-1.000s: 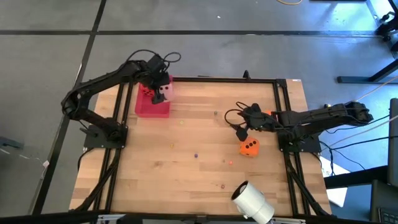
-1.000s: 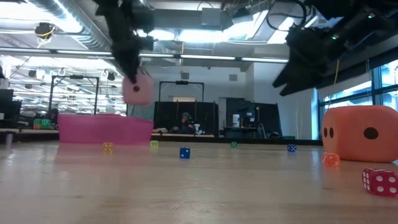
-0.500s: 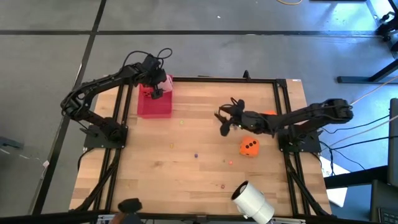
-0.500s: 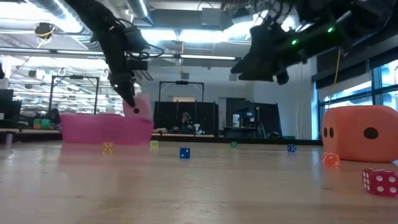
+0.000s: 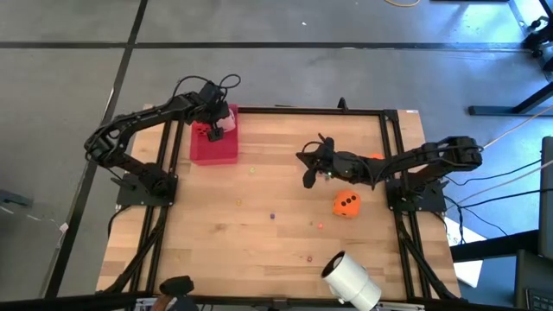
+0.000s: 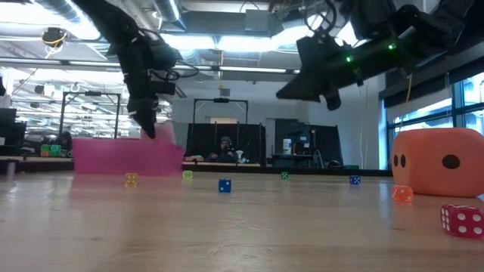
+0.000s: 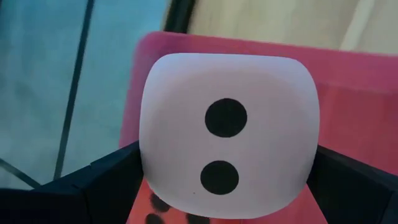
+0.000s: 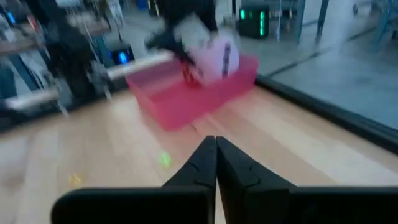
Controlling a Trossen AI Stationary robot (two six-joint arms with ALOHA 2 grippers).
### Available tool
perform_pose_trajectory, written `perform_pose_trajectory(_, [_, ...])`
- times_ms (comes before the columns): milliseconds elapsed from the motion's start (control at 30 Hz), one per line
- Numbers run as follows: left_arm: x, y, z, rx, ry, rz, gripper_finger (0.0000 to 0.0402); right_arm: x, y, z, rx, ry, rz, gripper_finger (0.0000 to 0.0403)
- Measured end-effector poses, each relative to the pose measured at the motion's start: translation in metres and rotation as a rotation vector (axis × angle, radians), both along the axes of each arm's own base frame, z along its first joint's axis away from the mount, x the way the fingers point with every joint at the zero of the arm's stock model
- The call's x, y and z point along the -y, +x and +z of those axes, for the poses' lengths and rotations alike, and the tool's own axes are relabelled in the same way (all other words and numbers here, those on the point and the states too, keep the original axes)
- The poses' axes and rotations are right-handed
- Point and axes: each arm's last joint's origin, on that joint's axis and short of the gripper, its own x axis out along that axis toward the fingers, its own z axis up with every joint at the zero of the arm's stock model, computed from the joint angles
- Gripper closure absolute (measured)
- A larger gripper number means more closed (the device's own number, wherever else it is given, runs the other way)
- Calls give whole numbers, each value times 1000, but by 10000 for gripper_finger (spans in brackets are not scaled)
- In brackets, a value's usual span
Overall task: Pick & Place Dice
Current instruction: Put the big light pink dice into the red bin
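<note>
A pale pink die (image 7: 227, 134) sits between the fingers of my left gripper (image 5: 216, 123), low over the red tray (image 5: 213, 149) at the table's far left. In the low view its lower part (image 6: 165, 134) is hidden behind the tray's wall (image 6: 113, 159). A red die (image 5: 200, 131) lies in the tray. My right gripper (image 5: 309, 171) hangs shut and empty above the middle of the table. One orange die (image 5: 347, 204) rests on the table right of it. Another orange die (image 5: 373, 158) shows partly behind the right arm. My left gripper pinches the pale pink die by two opposite faces, one dark finger (image 7: 106, 180) on each side. The two-pip face (image 7: 224, 143) is turned toward the wrist. The fingers come slanting down from above. Whether the die rests on the tray's floor, I cannot tell.
A white roll (image 5: 350, 281) lies at the near right edge. Several tiny dice are scattered on the wood, among them a blue one (image 6: 224, 185), a yellow one (image 6: 131, 180) and a red one (image 6: 461, 219). A black frame (image 5: 393, 147) borders the table.
My left gripper has gone down toward the tray with the pink die, which now sits partly below the tray's wall. My right gripper has moved toward the table's left, away from the orange die, tipped toward level, and shut on nothing.
</note>
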Motion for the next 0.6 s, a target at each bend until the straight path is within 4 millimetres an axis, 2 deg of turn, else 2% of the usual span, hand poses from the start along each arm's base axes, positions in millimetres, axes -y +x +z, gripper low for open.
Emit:
perform_pose_trajectory(100, [0, 1, -6, 0, 20, -13, 2, 4, 4, 10, 108, -16, -13, 397])
perform_pose_trajectory(200, [-1, 1, -5, 6, 40, -7, 2, 10, 16, 17, 130, -71, -20, 400])
perform_pose_trajectory(433, [-2, 2, -5, 35, 39, 32, 2, 26, 77, 23, 79, -138, 124, 400])
perform_pose_trajectory(600, [-1, 3, -5, 71, 14, 54, 2, 49, 124, 18, -8, -152, 93, 401])
